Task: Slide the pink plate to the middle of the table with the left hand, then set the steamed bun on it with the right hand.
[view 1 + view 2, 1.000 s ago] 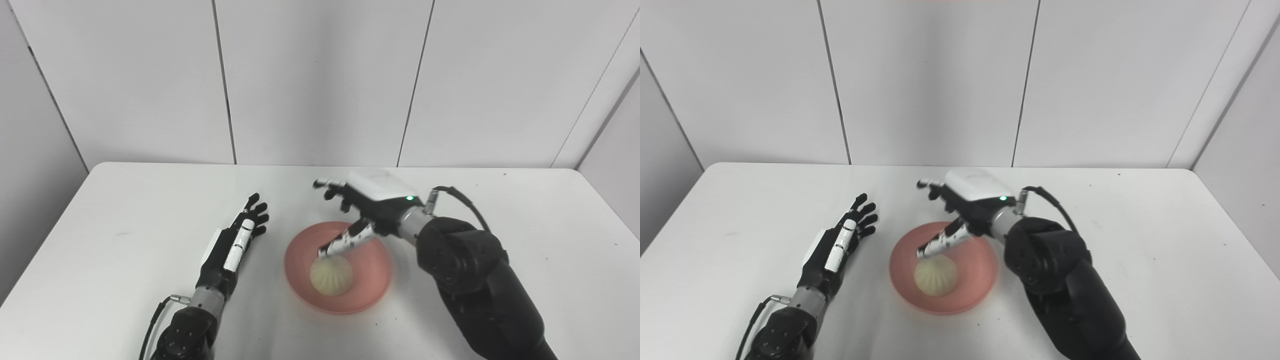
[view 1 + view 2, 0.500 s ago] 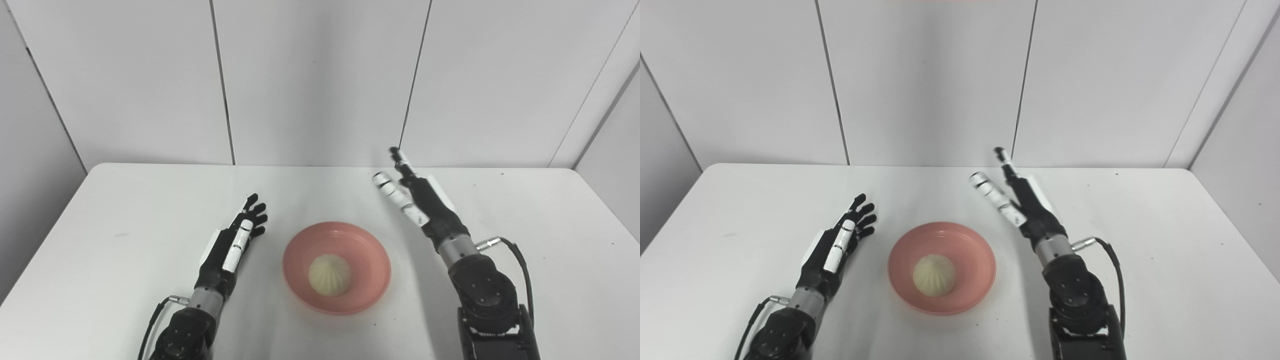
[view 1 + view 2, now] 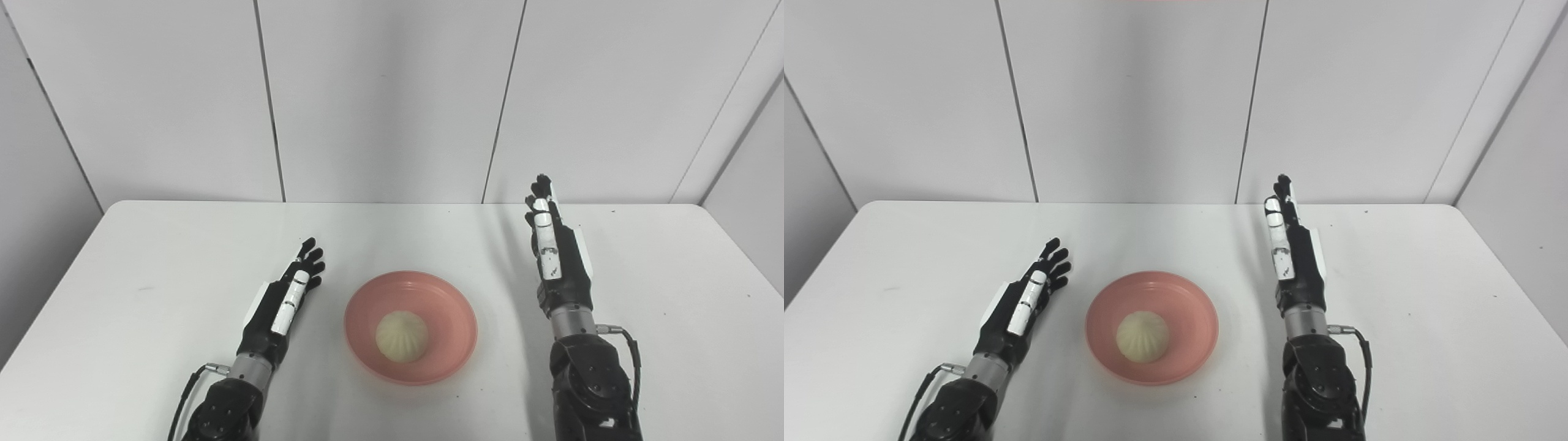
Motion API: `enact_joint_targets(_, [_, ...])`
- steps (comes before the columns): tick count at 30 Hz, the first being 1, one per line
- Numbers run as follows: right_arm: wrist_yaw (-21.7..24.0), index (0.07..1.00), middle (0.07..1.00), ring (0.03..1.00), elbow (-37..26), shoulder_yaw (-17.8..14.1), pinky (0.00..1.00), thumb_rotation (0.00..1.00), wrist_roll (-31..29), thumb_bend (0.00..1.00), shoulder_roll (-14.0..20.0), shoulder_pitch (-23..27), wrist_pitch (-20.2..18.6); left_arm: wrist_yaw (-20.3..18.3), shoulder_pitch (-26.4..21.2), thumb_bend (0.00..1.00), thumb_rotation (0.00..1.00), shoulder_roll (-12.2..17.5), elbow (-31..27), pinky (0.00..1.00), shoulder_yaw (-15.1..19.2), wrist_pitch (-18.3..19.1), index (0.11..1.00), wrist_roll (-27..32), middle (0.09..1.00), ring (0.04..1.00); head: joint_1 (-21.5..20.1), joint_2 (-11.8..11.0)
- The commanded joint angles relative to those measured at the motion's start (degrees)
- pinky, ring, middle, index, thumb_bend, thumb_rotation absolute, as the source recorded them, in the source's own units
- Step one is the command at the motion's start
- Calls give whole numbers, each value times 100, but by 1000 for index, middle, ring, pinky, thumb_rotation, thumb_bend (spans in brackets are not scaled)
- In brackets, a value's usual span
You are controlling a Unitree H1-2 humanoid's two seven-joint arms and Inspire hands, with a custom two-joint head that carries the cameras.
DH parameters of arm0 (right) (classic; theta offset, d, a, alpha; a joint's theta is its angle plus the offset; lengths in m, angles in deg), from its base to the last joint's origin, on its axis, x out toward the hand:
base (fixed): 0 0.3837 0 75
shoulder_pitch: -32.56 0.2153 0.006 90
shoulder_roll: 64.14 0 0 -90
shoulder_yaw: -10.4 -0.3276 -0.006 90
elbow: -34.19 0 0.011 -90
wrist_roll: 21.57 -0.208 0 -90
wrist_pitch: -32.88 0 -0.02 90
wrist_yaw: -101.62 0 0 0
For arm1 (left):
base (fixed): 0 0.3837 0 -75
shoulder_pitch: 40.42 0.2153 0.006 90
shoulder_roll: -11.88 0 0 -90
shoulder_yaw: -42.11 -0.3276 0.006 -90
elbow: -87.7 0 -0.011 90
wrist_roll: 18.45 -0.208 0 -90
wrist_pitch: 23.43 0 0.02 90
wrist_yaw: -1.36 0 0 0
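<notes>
A pink plate (image 3: 447,312) sits at the middle of the white table, near the front. A pale steamed bun (image 3: 401,335) rests in it, upright. My left hand (image 3: 285,294) lies open and empty just left of the plate, fingers stretched forward, clear of the rim. My right hand (image 3: 554,251) is open and empty, raised above the table to the right of the plate, fingers pointing up and away. Both hands also show in the right eye view, left hand (image 3: 1026,300) and right hand (image 3: 1295,254).
The white table (image 3: 153,257) ends at a grey panelled wall (image 3: 392,92) behind. Black cables run from both wrists near the front edge.
My right hand let go of the bun on the plate, then drew back to the right and rose, fingers straightened. The bun stays on the plate. My left hand has not moved.
</notes>
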Motion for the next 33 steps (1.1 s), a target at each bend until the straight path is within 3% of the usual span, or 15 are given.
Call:
enact_joint_targets(1, [57,1000,1000,1000,37,85,1000,1000,-184,269,70,55,101,-64,588,445,1000,-112,207,954,-54,205,986,99,982,959,18,8])
enact_joint_targets(5, [71,1000,1000,1000,346,205,1000,1000,-270,279,129,-131,209,-92,650,441,1000,-132,132,975,-37,180,999,131,997,979,43,-2])
enact_joint_targets(20, [-66,1000,1000,1000,58,579,1000,1000,-432,220,-58,-717,-423,159,1238,417,1000,-117,-865,994,-47,299,1000,-112,1000,1000,189,-6])
enact_joint_targets(29, [34,1000,1000,1000,435,754,1000,1000,-456,189,28,-772,-42,283,1547,411,1000,-130,-1251,996,-13,325,1000,-225,1000,1000,317,-21])
enact_joint_targets(33, [131,1000,1000,1000,655,772,1000,1000,-601,209,92,-766,33,345,1493,420,1000,-73,-1087,988,-70,217,1000,-420,1000,998,425,-15])
